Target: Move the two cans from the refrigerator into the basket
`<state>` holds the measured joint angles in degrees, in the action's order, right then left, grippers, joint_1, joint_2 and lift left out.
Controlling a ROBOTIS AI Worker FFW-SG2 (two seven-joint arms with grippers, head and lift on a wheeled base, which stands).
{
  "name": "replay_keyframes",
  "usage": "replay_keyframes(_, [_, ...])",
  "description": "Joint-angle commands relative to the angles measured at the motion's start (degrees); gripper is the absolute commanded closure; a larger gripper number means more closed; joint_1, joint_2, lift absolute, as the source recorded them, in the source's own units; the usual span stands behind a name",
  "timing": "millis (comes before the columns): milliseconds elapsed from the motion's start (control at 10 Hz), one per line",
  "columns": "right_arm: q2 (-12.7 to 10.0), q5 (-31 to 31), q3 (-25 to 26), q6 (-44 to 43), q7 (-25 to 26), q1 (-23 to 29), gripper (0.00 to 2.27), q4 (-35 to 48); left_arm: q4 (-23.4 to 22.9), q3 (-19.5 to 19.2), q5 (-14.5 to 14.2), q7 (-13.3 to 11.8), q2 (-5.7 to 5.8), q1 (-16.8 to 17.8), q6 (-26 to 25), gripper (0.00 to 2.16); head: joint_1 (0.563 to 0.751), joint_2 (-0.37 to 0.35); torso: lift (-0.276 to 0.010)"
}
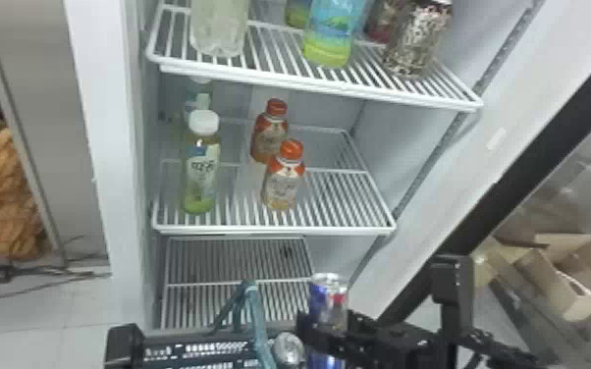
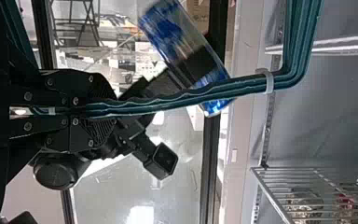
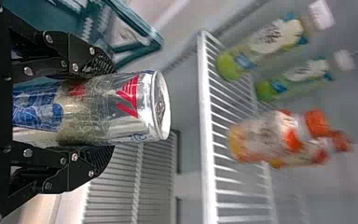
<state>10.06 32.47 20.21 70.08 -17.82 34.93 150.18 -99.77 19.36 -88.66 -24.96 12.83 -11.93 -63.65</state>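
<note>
In the head view my right gripper (image 1: 323, 331) is at the bottom, right of the basket's teal handle (image 1: 255, 314), shut around an upright blue-silver can (image 1: 329, 297). The right wrist view has this can (image 3: 107, 109) between both fingers of my right gripper (image 3: 105, 109). A silver can top (image 1: 288, 349) sits lower, between handle and gripper; its base is hidden. The fingers of my left gripper (image 1: 123, 343) are outside the head view; in the left wrist view my left gripper (image 2: 107, 109) is shut on the basket handle (image 2: 182, 98). The slotted basket (image 1: 201, 351) is partly hidden.
The open refrigerator has white wire shelves (image 1: 280, 229). Orange-capped bottles (image 1: 284, 179) and a white-capped bottle (image 1: 202, 167) stand on the middle one, more bottles (image 1: 334, 34) above. The black-edged door (image 1: 520, 167) is on the right.
</note>
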Motion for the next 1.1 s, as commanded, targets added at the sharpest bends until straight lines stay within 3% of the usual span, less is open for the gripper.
replay_keyframes(0, [0.13,0.89,0.47,3.47,-0.38,-0.9,0.7,-0.06,0.0,0.06,0.0,0.0,0.0,-0.02,-0.05,1.21,0.695,-0.35,-0.266])
replay_keyframes(500, [0.92,5.12,-0.79,9.65,-1.43,-2.87,0.67,-3.44,0.0,0.06,0.11,0.0,-0.09,0.12,-0.05,1.21,0.695,-0.35,-0.266])
replay_keyframes(1000, [1.19,5.0,-2.04,7.68,-2.22,-3.85,0.39,-4.84,0.0,-0.05,0.11,0.0,-0.09,-0.02,-0.05,1.21,0.695,-0.35,-0.266])
